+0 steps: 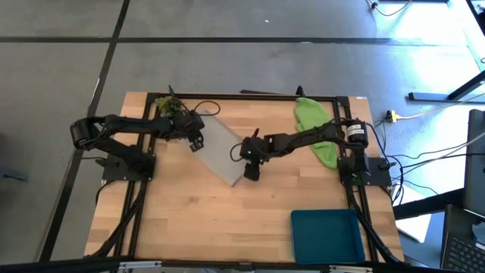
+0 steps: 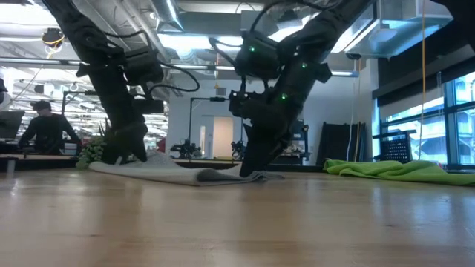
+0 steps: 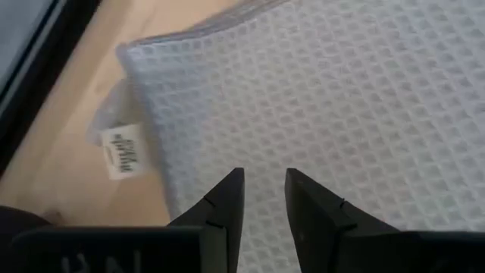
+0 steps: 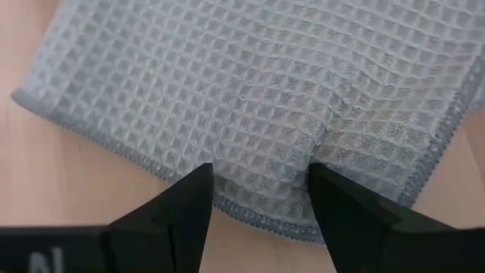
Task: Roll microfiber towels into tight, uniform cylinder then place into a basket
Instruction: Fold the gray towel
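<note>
Right tool [image 4: 258, 199] is standing with its fingers apart over the near edge of the grey towel [image 1: 220, 148], the hemmed border bunching into a small pucker between them; whether they are pinching cloth or only pressing on it is not clear, so I am judging this as the start of a roll from that end. Left tool [image 3: 264, 199] is resting at the far corner of the same towel, its fingers parted by a narrow gap over the waffle weave, with nothing visibly pinched between them; the sewn label [image 3: 123, 148] is lying just beside that corner on the bare counter [image 1: 189, 220]. From the low view the towel is lying flat apart from a slight ridge under the right tool. To do this step well, I think the right tool is needing to tuck the hem under itself evenly, keeping the fold square to the towel's long sides, while the left tool is pinning the far end so the cloth is not sliding. A skewed first turn would likely be giving a cone, not a cylinder. Farther right, the green towel [image 1: 317, 130] is lying crumpled under the right arm, well apart from the grey one. The basket [image 1: 326, 233] is sitting at the counter's front right corner, not yet holding anything.
</note>
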